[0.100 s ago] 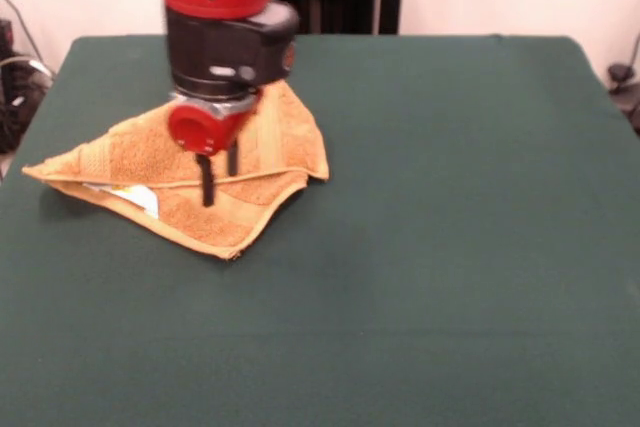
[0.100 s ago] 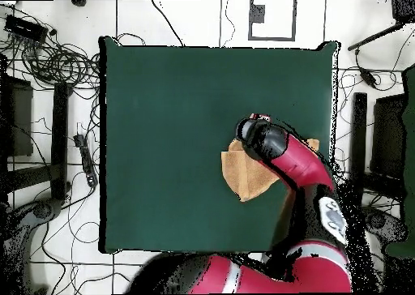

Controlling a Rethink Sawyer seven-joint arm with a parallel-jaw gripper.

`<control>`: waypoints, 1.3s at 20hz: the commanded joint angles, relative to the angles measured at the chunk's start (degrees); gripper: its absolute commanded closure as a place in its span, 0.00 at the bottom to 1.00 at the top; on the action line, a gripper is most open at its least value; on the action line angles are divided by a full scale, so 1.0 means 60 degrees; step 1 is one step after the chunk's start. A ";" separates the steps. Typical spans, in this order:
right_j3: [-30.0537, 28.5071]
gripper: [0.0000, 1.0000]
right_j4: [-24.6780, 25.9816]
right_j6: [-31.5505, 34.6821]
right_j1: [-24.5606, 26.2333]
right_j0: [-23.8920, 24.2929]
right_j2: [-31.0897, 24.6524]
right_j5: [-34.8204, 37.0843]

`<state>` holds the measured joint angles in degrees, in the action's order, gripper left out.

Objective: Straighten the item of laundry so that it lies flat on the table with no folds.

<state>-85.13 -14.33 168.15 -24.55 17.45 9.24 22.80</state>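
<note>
While folded golden-orange terry towel (image 1: 190,172) lies near table (image 1: 450,247) edge, my gripper (image 1: 219,175) hovers, fingers slightly spread; next grasp fold, pull flat.

The red and black arm points its end effector (image 1: 218,169) straight down, fingers parted.

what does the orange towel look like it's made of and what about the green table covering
The towel looks like terry cloth, probably cotton: a nubby, looped matte surface with flatter woven bands. The table covering seems felt-like fabric: even dark green, matte, no shine or visible weave.
</note>
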 commanded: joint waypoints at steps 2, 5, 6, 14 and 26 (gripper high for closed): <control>0.0979 0.00 0.2530 -0.5547 -0.0850 0.1437 -0.3227 0.1748; 0.1071 0.00 0.2970 -0.5747 -0.0977 0.1678 -0.3750 0.1968; 0.1092 0.00 0.3046 -0.5658 -0.0964 0.1706 -0.3854 0.1935; 0.1422 0.00 0.3140 -0.4123 -0.0610 0.1142 -0.3522 0.1320; 0.1701 0.00 0.2633 -0.2962 -0.0426 0.0545 -0.3468 0.1139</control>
<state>-74.52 2.63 150.67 -29.77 24.45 -5.08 27.40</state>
